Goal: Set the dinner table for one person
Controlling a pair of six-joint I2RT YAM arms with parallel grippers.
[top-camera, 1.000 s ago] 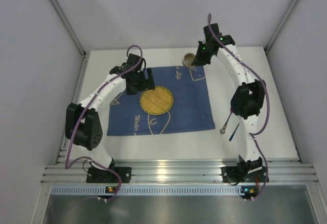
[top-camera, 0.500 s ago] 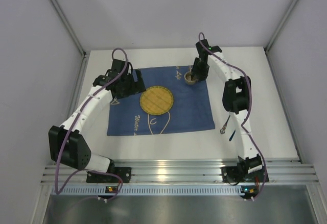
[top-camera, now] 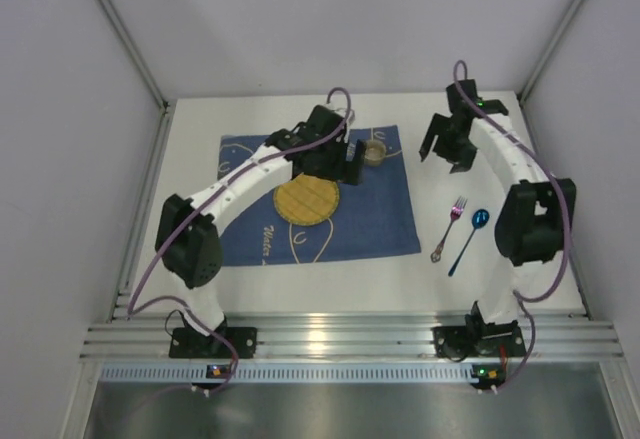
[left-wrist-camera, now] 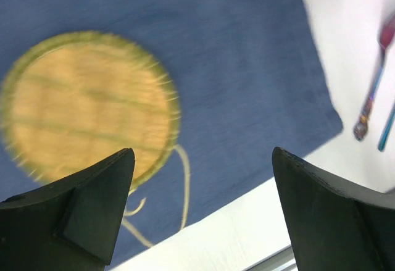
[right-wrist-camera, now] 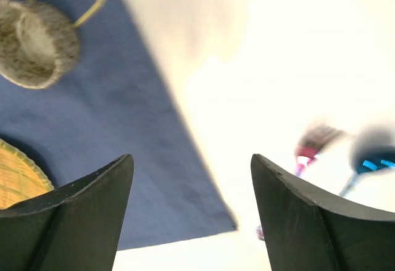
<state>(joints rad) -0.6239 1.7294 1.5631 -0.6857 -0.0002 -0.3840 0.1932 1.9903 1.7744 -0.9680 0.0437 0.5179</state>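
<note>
The dinner table (top-camera: 510, 274) is a plain white top. On it lies a blue patterned mat (top-camera: 390, 219) with a round yellow plate (top-camera: 305, 199) in its middle and a small grey-brown cup (top-camera: 373, 151) near its far right corner. My left gripper (top-camera: 346, 161) hovers just left of the cup, open and empty; its wrist view shows the plate (left-wrist-camera: 86, 104) and mat (left-wrist-camera: 247, 67) below the left gripper (left-wrist-camera: 202, 154). My right gripper (top-camera: 446, 147) hangs open over bare table right of the mat. Its wrist view has the cup (right-wrist-camera: 37, 42) far left of the right gripper (right-wrist-camera: 191, 157).
A fork (top-camera: 450, 227) with a purple-pink sheen and a blue spoon (top-camera: 470, 239) lie side by side on the table right of the mat. Grey walls with metal corner posts close in the table. An aluminium rail (top-camera: 340, 339) runs along the near edge.
The right gripper set the cup on the mat's far right corner, opened and swung right off the mat. The left arm swept right across the plate toward the cup.
</note>
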